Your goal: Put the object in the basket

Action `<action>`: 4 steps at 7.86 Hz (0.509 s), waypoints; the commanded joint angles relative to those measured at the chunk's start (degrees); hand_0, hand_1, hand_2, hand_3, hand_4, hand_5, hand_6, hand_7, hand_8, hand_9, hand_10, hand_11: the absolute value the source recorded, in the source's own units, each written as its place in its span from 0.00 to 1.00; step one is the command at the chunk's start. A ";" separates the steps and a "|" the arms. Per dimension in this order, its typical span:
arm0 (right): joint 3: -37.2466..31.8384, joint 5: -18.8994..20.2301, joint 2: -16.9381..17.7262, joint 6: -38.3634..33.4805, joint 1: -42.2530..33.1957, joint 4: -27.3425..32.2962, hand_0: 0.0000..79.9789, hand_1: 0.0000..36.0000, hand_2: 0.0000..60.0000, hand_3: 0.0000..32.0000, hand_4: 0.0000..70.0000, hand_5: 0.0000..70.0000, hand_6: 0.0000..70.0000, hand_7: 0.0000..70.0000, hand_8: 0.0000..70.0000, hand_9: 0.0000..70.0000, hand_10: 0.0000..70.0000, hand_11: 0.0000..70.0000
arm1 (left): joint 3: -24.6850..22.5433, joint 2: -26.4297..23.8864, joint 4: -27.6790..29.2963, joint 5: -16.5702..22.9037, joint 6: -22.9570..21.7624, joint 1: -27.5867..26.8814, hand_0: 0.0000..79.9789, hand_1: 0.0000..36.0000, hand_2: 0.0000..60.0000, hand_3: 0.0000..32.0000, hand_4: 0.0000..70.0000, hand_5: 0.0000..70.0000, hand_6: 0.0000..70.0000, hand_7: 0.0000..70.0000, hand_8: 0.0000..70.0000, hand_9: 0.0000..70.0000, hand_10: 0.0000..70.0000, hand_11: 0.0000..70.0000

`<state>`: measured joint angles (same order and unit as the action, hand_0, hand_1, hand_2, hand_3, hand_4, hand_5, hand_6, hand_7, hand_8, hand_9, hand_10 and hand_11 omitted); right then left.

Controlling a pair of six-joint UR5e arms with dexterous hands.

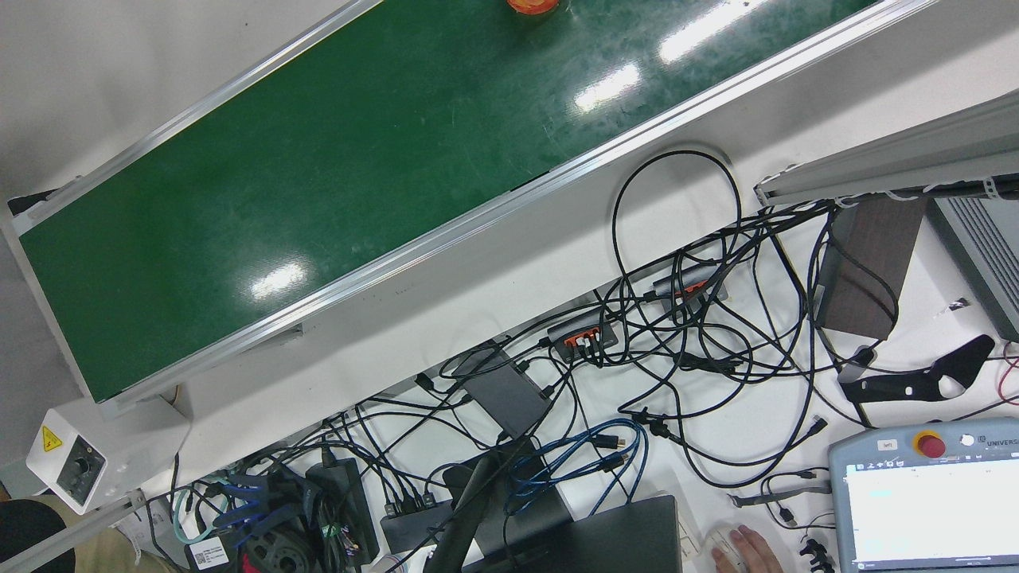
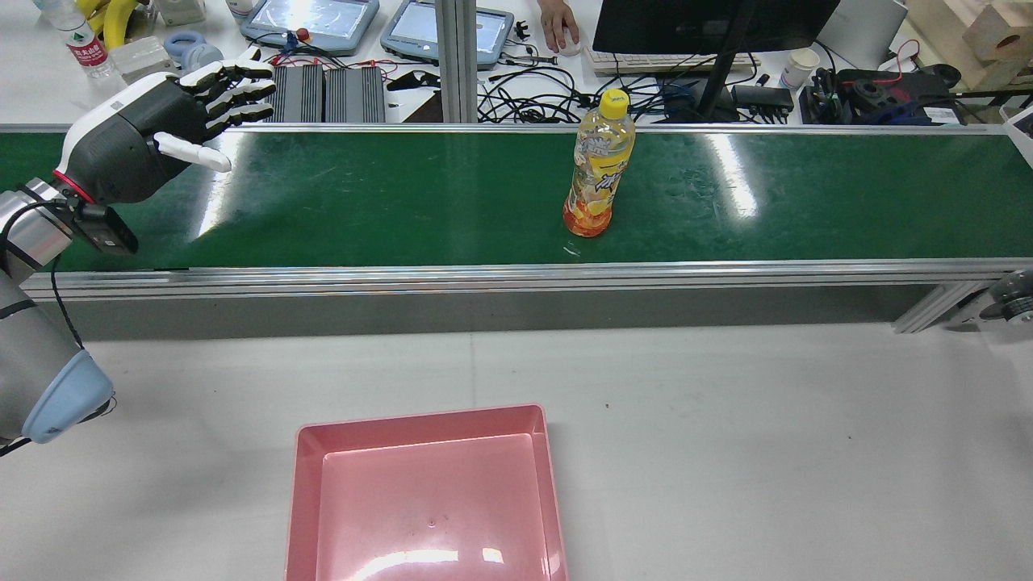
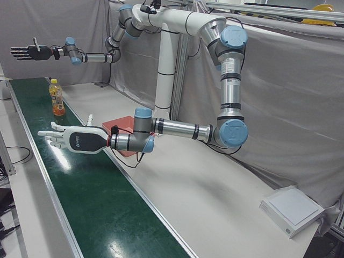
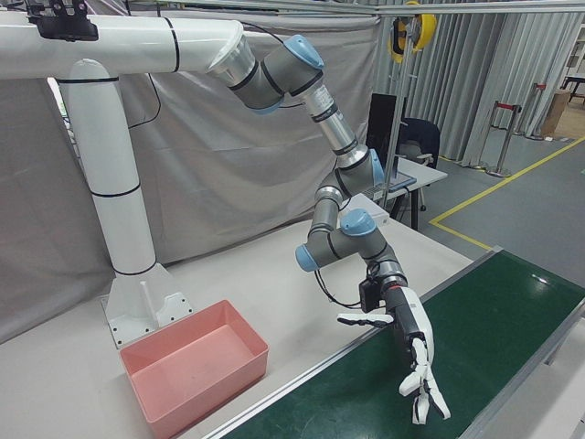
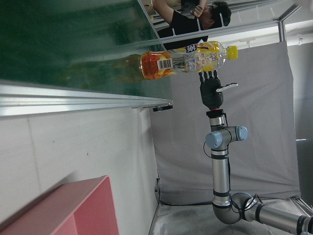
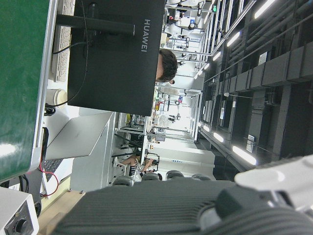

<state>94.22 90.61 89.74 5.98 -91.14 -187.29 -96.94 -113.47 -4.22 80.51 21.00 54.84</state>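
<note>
A clear plastic bottle of orange drink stands upright on the green conveyor belt, close to the belt's near edge as the rear view shows it and roughly midway along its length. It has a yellow screw cap, a yellow printed label around its upper body and orange fruit graphics near its base; in the left hand view a barcode shows on the label. Nothing touches it.

The left hand hovers over the belt's left end in the rear view, palm facing along the belt toward the bottle, fingers spread wide and holding nothing; it is well apart from the bottle. The right hand shows in the left-front view beyond the bottle, raised above the belt's far end, fingers stretched out and apart, also empty.

The pink basket, a shallow rectangular tub, sits on the white table on the robot's side of the belt, near the table's near edge.
</note>
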 commanded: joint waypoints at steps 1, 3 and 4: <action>0.09 0.00 0.00 -0.09 0.00 0.00 0.00 0.00 0.00 0.00 0.00 0.00 0.00 0.00 0.00 0.00 0.00 0.00 | 0.00 0.00 0.00 0.00 0.09 -0.17 0.65 0.40 0.01 0.07 0.19 0.38 0.03 0.03 0.16 0.17 0.14 0.22; 0.09 0.00 0.00 0.00 0.00 0.00 0.00 0.00 0.00 0.00 0.00 0.00 0.00 0.00 0.00 0.00 0.00 0.00 | 0.00 0.00 0.00 0.00 -0.08 0.00 0.65 0.40 0.02 0.08 0.19 0.38 0.03 0.03 0.16 0.17 0.14 0.22; 0.09 0.00 0.00 -0.09 0.00 0.00 0.00 0.00 0.00 0.00 0.00 0.00 0.00 0.00 0.00 0.00 0.00 0.00 | 0.00 0.00 0.00 0.00 -0.09 0.00 0.65 0.39 0.02 0.09 0.18 0.38 0.03 0.03 0.16 0.17 0.14 0.22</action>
<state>94.27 90.62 89.74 5.92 -91.14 -187.30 -96.92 -113.47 -4.22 80.51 21.02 54.71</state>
